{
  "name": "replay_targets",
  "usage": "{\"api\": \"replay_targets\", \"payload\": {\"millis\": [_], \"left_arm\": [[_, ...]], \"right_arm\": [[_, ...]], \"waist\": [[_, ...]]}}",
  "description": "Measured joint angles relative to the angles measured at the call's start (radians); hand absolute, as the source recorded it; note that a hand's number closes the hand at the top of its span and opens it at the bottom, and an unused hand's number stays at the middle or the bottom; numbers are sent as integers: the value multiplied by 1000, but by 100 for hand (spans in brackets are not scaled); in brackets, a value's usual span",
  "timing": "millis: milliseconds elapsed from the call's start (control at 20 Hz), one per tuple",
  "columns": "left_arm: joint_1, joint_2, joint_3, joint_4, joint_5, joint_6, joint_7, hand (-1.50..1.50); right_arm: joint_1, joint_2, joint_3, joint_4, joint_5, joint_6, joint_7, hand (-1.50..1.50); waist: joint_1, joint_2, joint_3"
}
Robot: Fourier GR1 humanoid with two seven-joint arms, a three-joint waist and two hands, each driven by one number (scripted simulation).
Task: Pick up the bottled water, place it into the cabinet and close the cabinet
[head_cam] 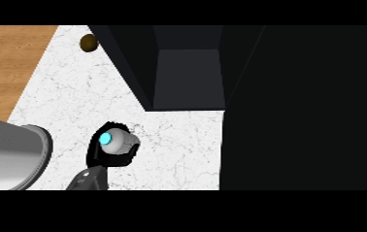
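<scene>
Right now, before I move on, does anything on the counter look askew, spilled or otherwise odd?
Nothing looks spilled or damaged. The left hand has its fingers curled round the pale bottled water with a cyan cap, above the white marble counter. The dark open cabinet shows nothing inside. A small brown round object sits at the counter's far edge.

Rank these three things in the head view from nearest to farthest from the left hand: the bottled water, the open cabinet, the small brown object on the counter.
1. Bottled water: held in the left hand, its fingers curled round it.
2. Open cabinet: up and to the right of the hand.
3. Small brown object: at the counter's far edge, top left.
</scene>
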Motion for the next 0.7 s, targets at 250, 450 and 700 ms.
{"api": "replay_targets", "payload": {"millis": [250, 450, 700], "left_arm": [[26, -29, -41, -53, 33, 23, 0, 150], [25, -49, -111, -89, 110, 21, 37, 150], [12, -57, -243, -181, 236, 74, 121, 150]], "right_arm": [[-19, 7, 24, -3, 0, -13, 29, -150], [-10, -1, 15, -1, 0, -8, 19, -150], [-2, -6, 15, -1, -2, -1, 7, -150]], "waist": [[6, -1, 0], [2, -2, -3], [1, -4, -3]]}}
